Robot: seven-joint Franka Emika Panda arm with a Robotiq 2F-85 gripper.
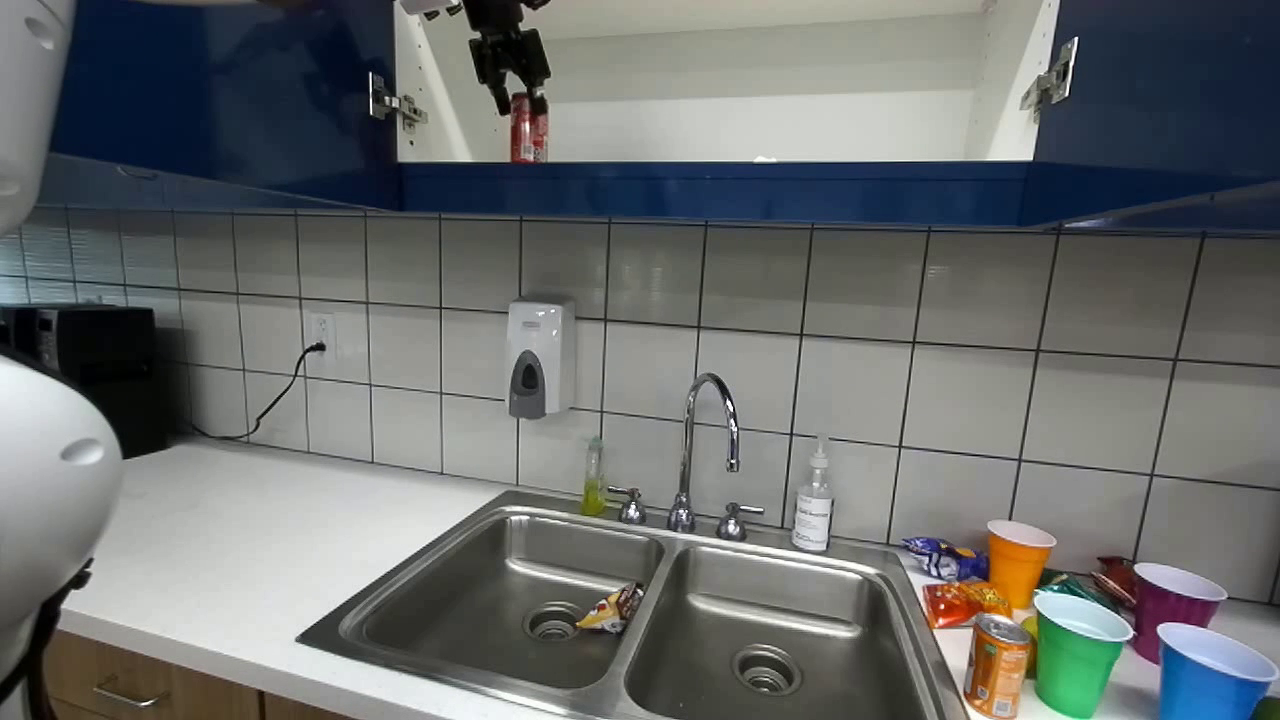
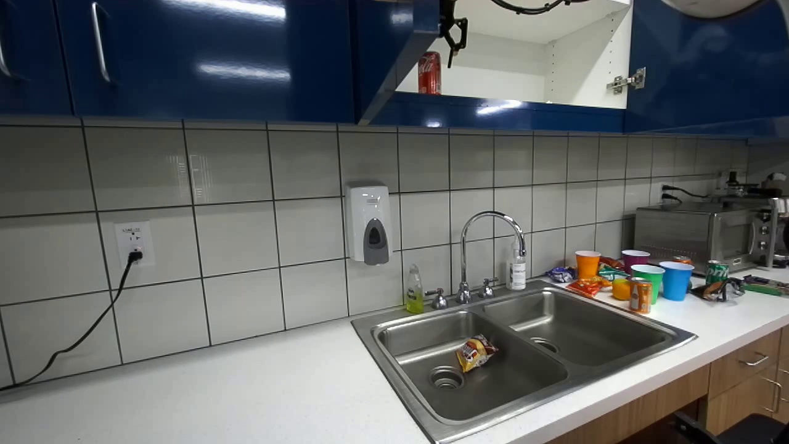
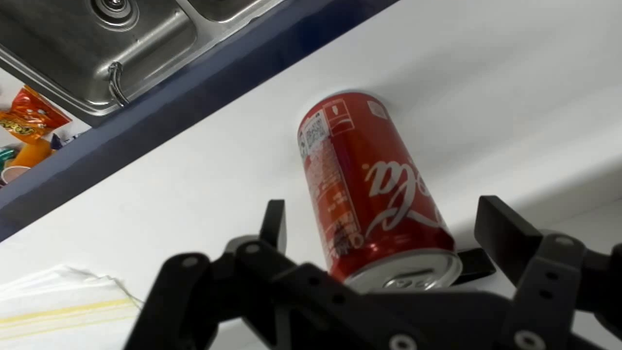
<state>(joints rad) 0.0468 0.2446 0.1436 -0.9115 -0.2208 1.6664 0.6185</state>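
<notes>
The Coca-Cola can (image 3: 371, 150) stands upright in the cabinet (image 1: 760, 65). In the wrist view, the end effector (image 3: 382, 216), spread apart, flanks it; the sink (image 3: 68, 39) lies at ten o'clock.

Wrist view: gaps showed both sides of red can (image 3: 374, 180), between it and claw (image 3: 388, 229) fingers (image 3: 503, 236). Open doors (image 1: 1150, 110) flanked cabinet (image 1: 760, 130); blue lip (image 1: 700, 188) blocked low entry. Wide room ran beside can in an exterior view.
</notes>
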